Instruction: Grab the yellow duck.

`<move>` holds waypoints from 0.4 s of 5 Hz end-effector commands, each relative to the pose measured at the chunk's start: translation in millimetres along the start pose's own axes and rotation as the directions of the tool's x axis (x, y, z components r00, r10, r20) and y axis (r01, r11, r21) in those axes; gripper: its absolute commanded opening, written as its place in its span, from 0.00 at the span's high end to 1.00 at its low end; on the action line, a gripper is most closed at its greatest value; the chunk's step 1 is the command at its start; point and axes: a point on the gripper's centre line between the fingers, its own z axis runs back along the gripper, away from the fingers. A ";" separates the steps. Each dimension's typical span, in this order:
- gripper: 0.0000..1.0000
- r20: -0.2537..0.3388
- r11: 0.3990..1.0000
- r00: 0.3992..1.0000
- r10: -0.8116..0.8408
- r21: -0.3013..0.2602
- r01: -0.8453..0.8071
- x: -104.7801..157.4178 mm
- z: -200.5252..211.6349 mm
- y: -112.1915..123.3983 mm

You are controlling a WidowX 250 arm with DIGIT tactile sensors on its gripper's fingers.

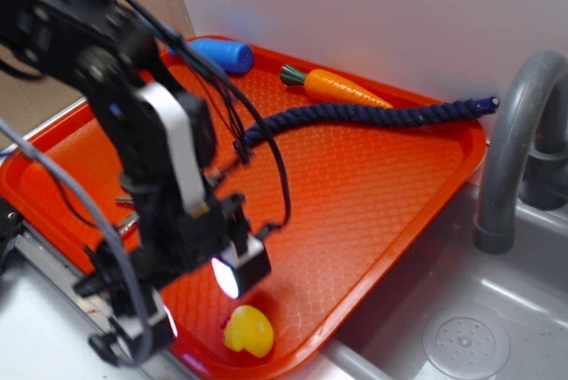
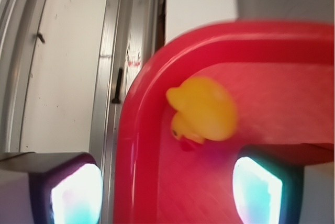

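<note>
Glowing fingertip pads (image 2: 76, 195) of the black pincer (image 2: 166, 192) stand spread wide, holding nothing. Just ahead, between their lines, lies the small glossy yellow rubber duck (image 2: 205, 109) with its red-orange beak, tucked against a corner of the red plastic tray (image 1: 355, 220). Farther off in the tray rest an orange toy carrot (image 1: 342, 87), dark blue braided rope (image 1: 373, 115) and blue cylindrical block (image 1: 222, 54).

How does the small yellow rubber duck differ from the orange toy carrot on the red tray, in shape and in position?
The small yellow rubber duck is rounded and compact; the orange toy carrot is long and tapered, with a green top. The duck sits in the tray's near corner, close to the gripper; the carrot lies near the far rim, beside the dark blue rope. Both rest on the red tray, untouched by the gripper.
</note>
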 end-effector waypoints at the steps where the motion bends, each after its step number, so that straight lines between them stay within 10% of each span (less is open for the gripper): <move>1: 0.00 0.106 1.000 0.994 0.014 0.025 -0.016 13.1 -4.1 -4.8; 2: 0.00 0.072 0.996 0.995 0.071 0.048 -0.074 16.4 -6.8 -0.3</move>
